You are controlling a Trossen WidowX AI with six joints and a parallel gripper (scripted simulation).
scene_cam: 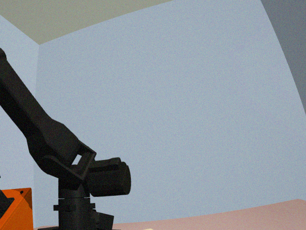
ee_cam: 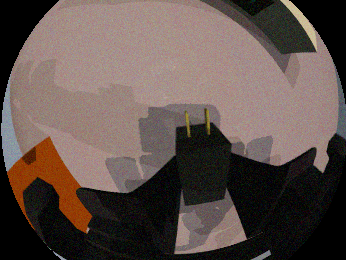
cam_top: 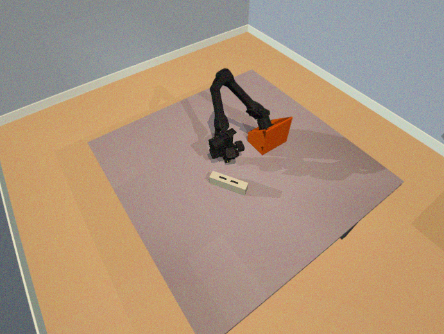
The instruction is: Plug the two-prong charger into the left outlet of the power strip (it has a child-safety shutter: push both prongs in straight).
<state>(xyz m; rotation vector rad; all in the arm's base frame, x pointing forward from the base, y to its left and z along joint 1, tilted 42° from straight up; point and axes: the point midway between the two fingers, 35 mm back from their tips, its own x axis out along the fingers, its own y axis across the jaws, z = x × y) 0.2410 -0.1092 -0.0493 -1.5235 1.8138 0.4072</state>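
The black charger (ee_cam: pixel 203 167) sits between my claw's (ee_cam: pixel 204 167) fingers, pinched from both sides, its two brass prongs (ee_cam: pixel 208 122) bare. The pale power strip (cam_top: pixel 228 183) (ee_cam: pixel 300 27) lies near it, apart, both slots unfilled. My arm (cam_top: pixel 217 104) (scene_cam: pixel 36 123) bends down from beside the orange stand (cam_top: pixel 275 137) (scene_cam: pixel 21 210) (ee_cam: pixel 52 185).

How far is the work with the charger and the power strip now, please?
Done: the gripper is shut on the charger, a finger against each side.
In hand: the grasp only; both prongs are bare, outside any outlet.
Left: probably lift, line up with the left outlet of the power strip, and push straight in.
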